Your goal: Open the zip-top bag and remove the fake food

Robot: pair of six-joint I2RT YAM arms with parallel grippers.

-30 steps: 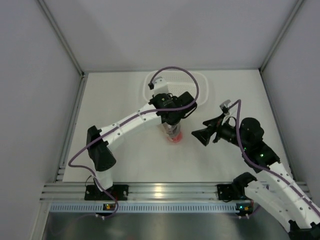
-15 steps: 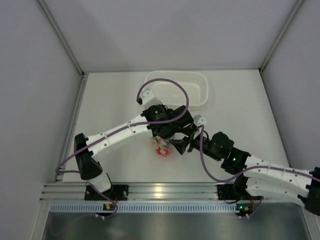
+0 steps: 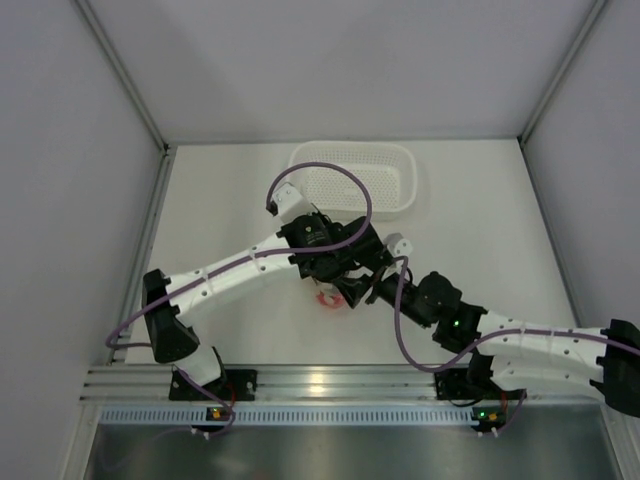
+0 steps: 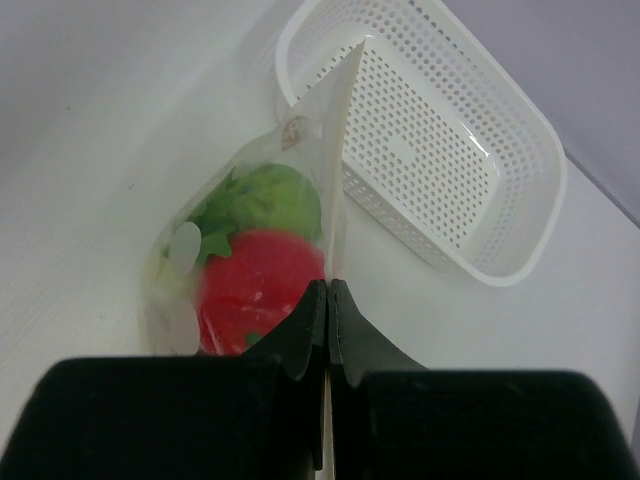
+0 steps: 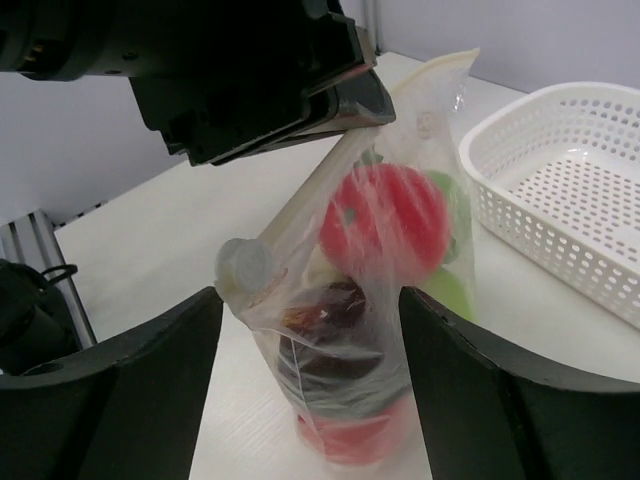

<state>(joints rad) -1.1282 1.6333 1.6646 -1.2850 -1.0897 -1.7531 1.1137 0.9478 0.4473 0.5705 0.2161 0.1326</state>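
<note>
The zip-top bag (image 5: pixel 360 300) hangs clear and crinkly above the table, and my left gripper (image 4: pixel 327 285) is shut on its upper edge. Through the plastic I see the fake food: a red ball (image 5: pixel 390 215), a dark maroon piece (image 5: pixel 330 310) and a green piece (image 4: pixel 255 200). My right gripper (image 5: pixel 310 300) is open, one finger on each side of the bag's lower half. A small gap shows at its left finger. In the top view the bag (image 3: pixel 328 298) is mostly hidden under the left gripper (image 3: pixel 335 272) and the right gripper (image 3: pixel 352 292).
A white perforated basket (image 3: pixel 410 180) stands at the back of the table, just beyond the bag, and also shows in the left wrist view as the basket (image 4: pixel 540 200) and in the right wrist view as the basket (image 5: pixel 560 190). Grey walls close in three sides.
My right arm has swung in from the right until its open fingers stand around the bag. My left arm has carried the bag a little nearer and to the left, away from the basket.
</note>
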